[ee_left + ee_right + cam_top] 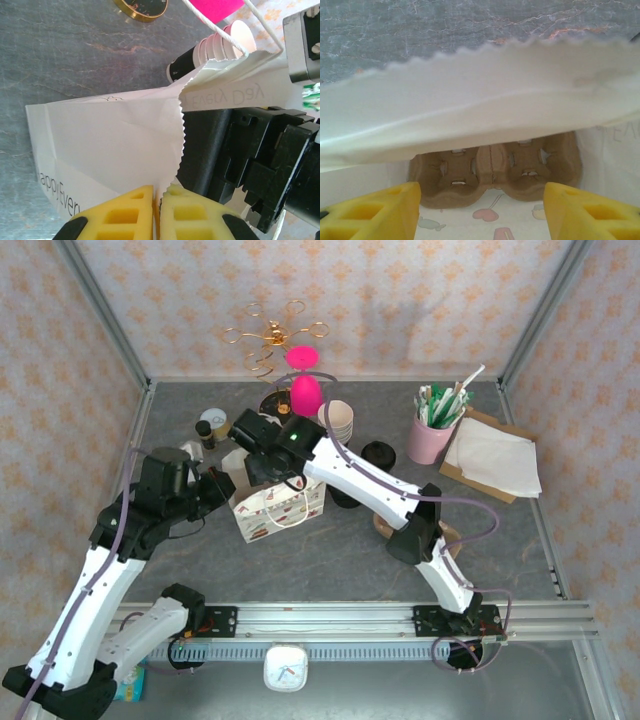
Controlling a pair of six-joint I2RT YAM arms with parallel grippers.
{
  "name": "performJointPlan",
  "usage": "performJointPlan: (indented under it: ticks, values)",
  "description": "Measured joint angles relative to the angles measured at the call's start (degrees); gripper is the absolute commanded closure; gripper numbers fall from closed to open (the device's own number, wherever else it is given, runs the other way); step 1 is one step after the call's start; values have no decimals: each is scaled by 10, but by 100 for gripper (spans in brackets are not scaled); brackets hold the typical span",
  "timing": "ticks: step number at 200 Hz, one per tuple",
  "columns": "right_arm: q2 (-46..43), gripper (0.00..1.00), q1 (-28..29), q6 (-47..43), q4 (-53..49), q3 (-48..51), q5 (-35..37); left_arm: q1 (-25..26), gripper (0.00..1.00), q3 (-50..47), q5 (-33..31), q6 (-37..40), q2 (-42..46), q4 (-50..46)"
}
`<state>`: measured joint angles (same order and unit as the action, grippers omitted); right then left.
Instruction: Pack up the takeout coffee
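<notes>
Brown moulded-pulp carrier (495,172), lying deep in the white paper bag (470,100), straight ahead of the right jaws (480,210) and between their two yellow fingers (375,212). Well apart from both fingers, untouched. Lidded cup seated in it or not: impossible to tell, with the upper part hidden behind the bag's sagging serrated rim and just two wells and the middle ridge on show.

Probably light and fairly stiff. Rough-skinned too, so likely easy to hold between the fingers without slipping. Crushable at the thin well walls, though. Best taken at the middle ridge between the wells, never by a cup's lid, for fear of popping it off. With liquid aboard, likely top-heavy, so to be carried level and set down gently.

Right jaws spread wide, holding nothing, poised at the mouth of the bag. Left jaws (159,197) pinched almost together on the bag's cut edge, propping the mouth open from the side. Thin, floppy paper there, liable to tear at the serrations under a hard pull.

Outward from the bag, on the grey surface (330,560): stacked cream cups (340,420) near the right jaws, on their right; pink cup of straws (430,440) well apart, further right again.
</notes>
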<state>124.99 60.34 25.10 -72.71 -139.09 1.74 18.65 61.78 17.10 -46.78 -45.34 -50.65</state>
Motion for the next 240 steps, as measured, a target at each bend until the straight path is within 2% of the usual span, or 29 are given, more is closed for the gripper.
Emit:
performJointPlan:
  ticks: [23, 63, 80, 114, 158, 190, 240]
  values:
    - [-7, 33, 2, 3, 0, 0, 0, 14, 89, -11, -13, -35, 21, 8]
    - [-8, 28, 5, 4, 0, 0, 0, 31, 68, -14, -44, -78, 43, 9]
    - [-8, 28, 5, 4, 0, 0, 0, 31, 54, -14, -59, -73, 45, 5]
    - [-19, 24, 5, 4, 1, 0, 0, 31, 36, 14, -89, -50, 30, -23]
    - [-62, 21, 5, 6, 6, 0, -7, 31, 29, 113, -147, 5, -5, -79]
    - [-90, 21, 4, 14, 8, 0, -14, 31, 29, 196, -186, 99, -62, -97]
    - [-181, 20, -8, 45, 20, 60, -15, 31, 25, 236, -125, 237, -184, -68]
